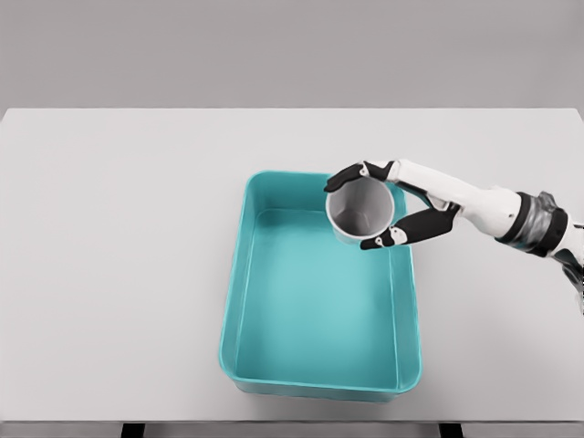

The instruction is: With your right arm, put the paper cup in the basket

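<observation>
A white-grey paper cup (361, 213) hangs over the far right corner of the teal basket (239, 274), its open mouth facing up toward the camera. My right hand (372, 206) comes in from the right edge and is shut on the cup, black fingertips curled around its far rim and its near side. The cup is held above the basket's inside, near the right wall. The basket holds nothing else. My left arm does not show.
The basket sits in the middle of a pale grey table (109, 255). The table's front edge runs along the bottom of the picture, with dark legs just under it.
</observation>
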You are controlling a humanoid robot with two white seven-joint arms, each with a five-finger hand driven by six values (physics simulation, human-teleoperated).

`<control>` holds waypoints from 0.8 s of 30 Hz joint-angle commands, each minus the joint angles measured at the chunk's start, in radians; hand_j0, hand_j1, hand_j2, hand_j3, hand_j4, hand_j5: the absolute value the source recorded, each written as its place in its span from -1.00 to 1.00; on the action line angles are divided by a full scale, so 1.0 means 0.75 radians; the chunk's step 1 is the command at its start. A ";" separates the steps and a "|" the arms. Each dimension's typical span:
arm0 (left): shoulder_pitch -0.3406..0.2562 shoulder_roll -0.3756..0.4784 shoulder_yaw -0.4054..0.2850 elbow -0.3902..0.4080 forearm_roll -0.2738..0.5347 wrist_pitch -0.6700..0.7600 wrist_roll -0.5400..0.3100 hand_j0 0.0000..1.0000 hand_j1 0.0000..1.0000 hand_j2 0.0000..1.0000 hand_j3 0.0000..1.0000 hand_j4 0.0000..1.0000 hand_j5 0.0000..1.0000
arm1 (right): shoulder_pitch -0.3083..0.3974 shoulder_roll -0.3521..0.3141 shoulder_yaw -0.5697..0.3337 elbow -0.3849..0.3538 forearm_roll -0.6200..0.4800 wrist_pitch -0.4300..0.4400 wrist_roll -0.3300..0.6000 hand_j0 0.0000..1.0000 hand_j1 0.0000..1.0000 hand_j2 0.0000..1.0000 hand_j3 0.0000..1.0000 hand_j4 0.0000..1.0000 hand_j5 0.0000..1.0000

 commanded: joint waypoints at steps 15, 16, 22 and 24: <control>0.000 0.000 0.001 0.000 0.001 -0.001 0.000 1.00 1.00 1.00 1.00 1.00 1.00 | -0.100 0.156 0.166 -0.009 0.803 -0.013 0.000 0.39 0.39 0.39 0.39 0.39 0.39; 0.000 0.000 0.001 0.000 0.001 -0.001 0.000 1.00 1.00 1.00 1.00 1.00 1.00 | -0.100 0.156 0.180 -0.019 0.860 -0.011 0.000 0.38 0.38 0.38 0.38 0.38 0.38; 0.000 0.000 0.001 0.000 0.001 0.001 0.000 1.00 1.00 1.00 1.00 1.00 1.00 | -0.112 0.156 0.164 -0.042 0.942 -0.114 0.000 1.00 1.00 1.00 1.00 1.00 1.00; 0.000 0.000 0.001 -0.002 0.001 -0.001 0.000 1.00 1.00 1.00 1.00 1.00 1.00 | -0.112 0.152 0.115 -0.042 0.819 -0.197 0.000 1.00 1.00 1.00 1.00 1.00 1.00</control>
